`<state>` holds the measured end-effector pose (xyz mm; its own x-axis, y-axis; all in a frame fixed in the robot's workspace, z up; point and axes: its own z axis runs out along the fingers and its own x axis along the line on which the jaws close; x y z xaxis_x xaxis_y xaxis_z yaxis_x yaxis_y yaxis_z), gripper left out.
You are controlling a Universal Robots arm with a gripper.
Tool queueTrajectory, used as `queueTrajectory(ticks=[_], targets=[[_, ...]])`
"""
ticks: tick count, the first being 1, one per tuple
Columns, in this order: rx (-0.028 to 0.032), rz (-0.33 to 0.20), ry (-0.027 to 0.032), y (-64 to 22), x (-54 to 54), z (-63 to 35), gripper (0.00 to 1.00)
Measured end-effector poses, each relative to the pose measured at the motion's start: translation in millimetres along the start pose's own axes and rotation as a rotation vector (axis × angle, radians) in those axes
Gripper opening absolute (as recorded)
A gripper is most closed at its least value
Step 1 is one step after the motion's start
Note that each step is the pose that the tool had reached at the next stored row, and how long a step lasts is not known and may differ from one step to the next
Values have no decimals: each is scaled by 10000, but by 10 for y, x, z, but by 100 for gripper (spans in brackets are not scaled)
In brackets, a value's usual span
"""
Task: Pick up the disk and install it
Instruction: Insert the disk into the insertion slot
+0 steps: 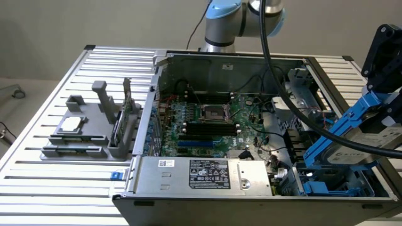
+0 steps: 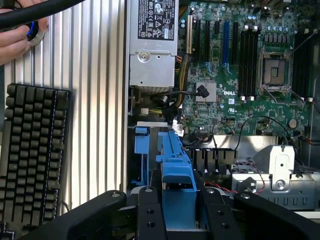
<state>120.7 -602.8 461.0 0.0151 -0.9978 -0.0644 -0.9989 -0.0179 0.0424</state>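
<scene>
Disk (image 1: 375,137) hung tilted over the open computer case (image 1: 226,59), just above the blue drive bay (image 1: 333,186) at the exterior view's right, seemingly angled to enter edge-first. Gripper (image 2: 181,210) jaws were clamped on its blue carrier (image 2: 175,160); it was not yet seated.

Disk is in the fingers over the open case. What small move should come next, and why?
Probably ease the disk down toward the blue bay. The gripper holds it tilted above that bay, and it is not yet seated.
</scene>
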Motion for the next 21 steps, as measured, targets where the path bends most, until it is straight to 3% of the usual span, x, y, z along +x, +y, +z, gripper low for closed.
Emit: queueTrajectory(ticks=[2,4,7,9,21], targets=[[2,0,19,3,0,2,33],[42,1,66,11,0,9,33],[200,-8,105,54,0,16,33],[249,-12,105,89,2,19,33],[254,-16,111,101,36,77,33]])
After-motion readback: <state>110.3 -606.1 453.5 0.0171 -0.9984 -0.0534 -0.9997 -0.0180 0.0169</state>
